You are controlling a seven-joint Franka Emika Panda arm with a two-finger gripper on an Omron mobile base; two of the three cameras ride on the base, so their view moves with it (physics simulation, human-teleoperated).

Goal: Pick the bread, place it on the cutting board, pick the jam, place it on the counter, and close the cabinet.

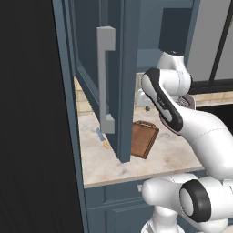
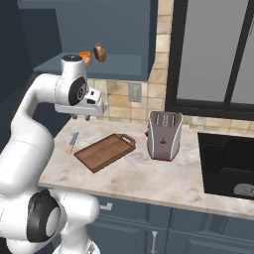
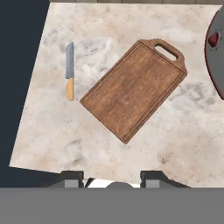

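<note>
Currently nothing of the task appears done: judged from the layout, this is the start, before the first pick.

Leftmost on the counter [image 3: 52,131] lies a small knife [image 3: 69,70], blade up, orange handle down in the hand view, just beside but apart from the cutting board [image 3: 131,89]. It plays no part in the task, though it sits near the drop zone.

The cutting board lies flat and bare, skewed, handle loop toward the toaster [image 2: 164,135]. Its open surface is ready to receive the bread.

The gripper [image 3: 113,178] hangs above the counter's near edge, looking straight down; only its two dark fingertips show at the bottom of the hand view. They stand well apart with nothing between them, so it holds nothing.

In the right base view, the bread [image 2: 99,52] and the jam [image 2: 85,58] sit side by side on the shelf of the open cabinet [image 2: 104,30], above and behind the wrist. Jam is left of bread, close together; contact between them cannot be judged.

In the left base view the cabinet door [image 1: 107,77] swings out toward the robot, long handle facing it. The arm must reach up past this door.
</note>
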